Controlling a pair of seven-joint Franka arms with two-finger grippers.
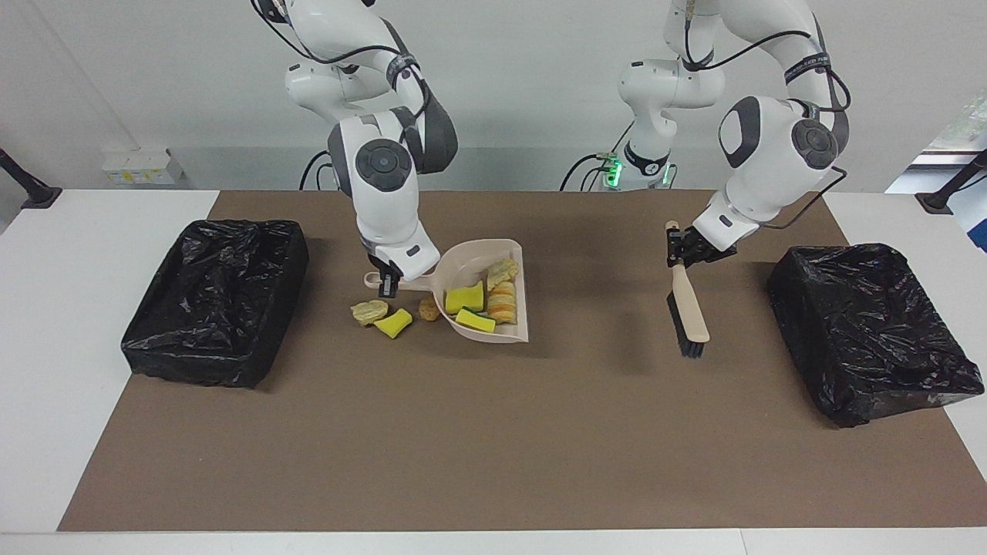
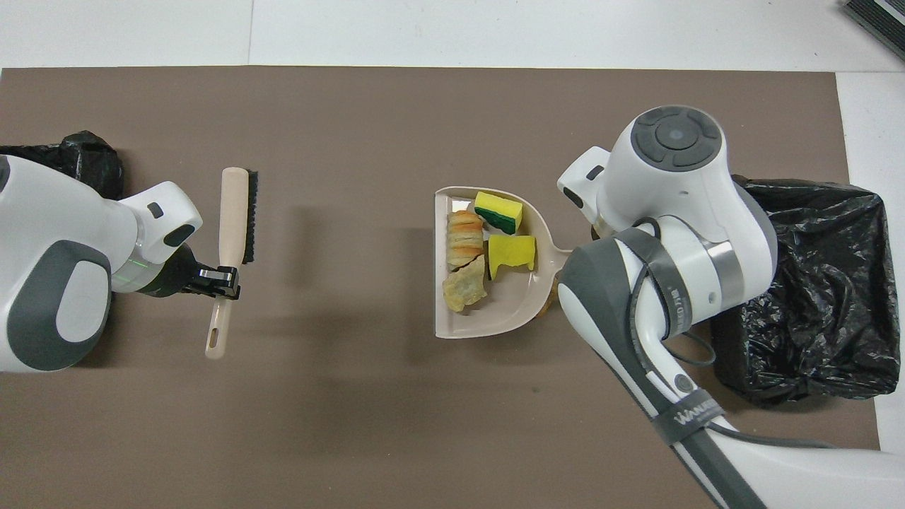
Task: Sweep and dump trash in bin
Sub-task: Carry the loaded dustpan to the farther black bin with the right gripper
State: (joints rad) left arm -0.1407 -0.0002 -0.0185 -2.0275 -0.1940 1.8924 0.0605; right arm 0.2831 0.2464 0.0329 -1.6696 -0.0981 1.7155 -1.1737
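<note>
Right gripper [image 1: 389, 284] clamps the dustpan [image 1: 482, 289] handle, lifting four trash [image 1: 478, 301] pieces above three left on the mat; keep it level toward the bin [image 1: 216, 297]. Left gripper [image 1: 685, 253] grips the brush [image 1: 686, 308].

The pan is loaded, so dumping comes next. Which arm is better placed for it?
Right: the right gripper holds the dustpan with trash, nearest one black-lined bin. The left gripper holds only the brush.

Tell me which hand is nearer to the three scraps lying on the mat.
The right hand: it holds the dustpan just above the scraps. The left hand holds the brush toward the other bin.
</note>
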